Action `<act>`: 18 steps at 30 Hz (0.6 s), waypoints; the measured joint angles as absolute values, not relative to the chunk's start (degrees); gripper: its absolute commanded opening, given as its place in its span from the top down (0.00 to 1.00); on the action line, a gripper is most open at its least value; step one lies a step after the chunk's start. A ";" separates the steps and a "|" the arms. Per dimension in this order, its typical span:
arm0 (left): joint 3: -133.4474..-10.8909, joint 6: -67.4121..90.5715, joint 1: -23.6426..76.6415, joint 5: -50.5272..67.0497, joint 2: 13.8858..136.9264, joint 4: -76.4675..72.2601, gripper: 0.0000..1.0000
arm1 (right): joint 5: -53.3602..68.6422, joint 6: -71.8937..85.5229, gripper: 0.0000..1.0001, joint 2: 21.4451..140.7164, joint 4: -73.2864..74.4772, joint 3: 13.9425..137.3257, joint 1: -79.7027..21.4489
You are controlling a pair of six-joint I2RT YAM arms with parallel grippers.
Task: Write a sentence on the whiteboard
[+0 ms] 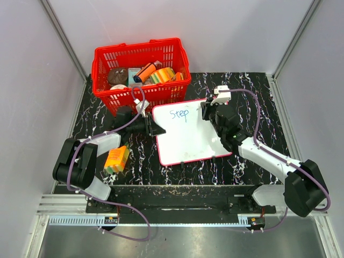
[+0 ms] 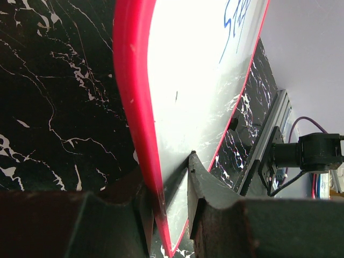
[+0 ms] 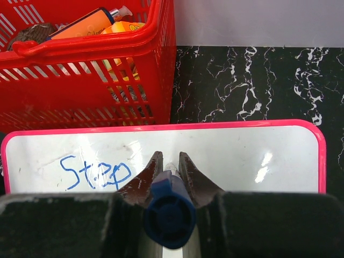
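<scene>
The whiteboard (image 1: 188, 137) is held tilted up over the black marble table, white with a thin red frame. Blue handwriting reading "Step" (image 1: 180, 114) sits near its far left corner. It also shows in the right wrist view (image 3: 95, 173). My left gripper (image 1: 156, 129) is shut on the board's left edge, one finger over the white face and one under the red frame (image 2: 134, 107). My right gripper (image 1: 207, 110) hovers over the board's far right part, shut on a blue marker (image 3: 169, 212) whose tip points at the board (image 3: 242, 156) to the right of the word.
A red basket (image 1: 141, 72) with bottles, tape and packets stands just behind the board, also in the right wrist view (image 3: 86, 70). An orange and green sponge block (image 1: 116, 159) lies by the left arm. Grey walls close the sides and back.
</scene>
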State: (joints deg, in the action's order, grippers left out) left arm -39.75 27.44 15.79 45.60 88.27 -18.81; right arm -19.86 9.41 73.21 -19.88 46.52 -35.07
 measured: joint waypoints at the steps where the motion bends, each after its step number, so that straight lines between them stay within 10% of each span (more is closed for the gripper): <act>1: -39.75 27.44 15.79 45.60 88.27 -18.81 1.00 | -19.86 9.47 1.00 73.23 -19.90 46.54 -35.00; 18: -39.75 27.44 15.84 45.45 88.27 -18.63 1.00 | -19.73 10.79 1.00 73.25 -19.90 46.59 -33.82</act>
State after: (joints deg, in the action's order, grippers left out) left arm -39.75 27.44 15.84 45.45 88.27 -18.63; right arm -19.73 10.79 73.25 -19.90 46.59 -33.82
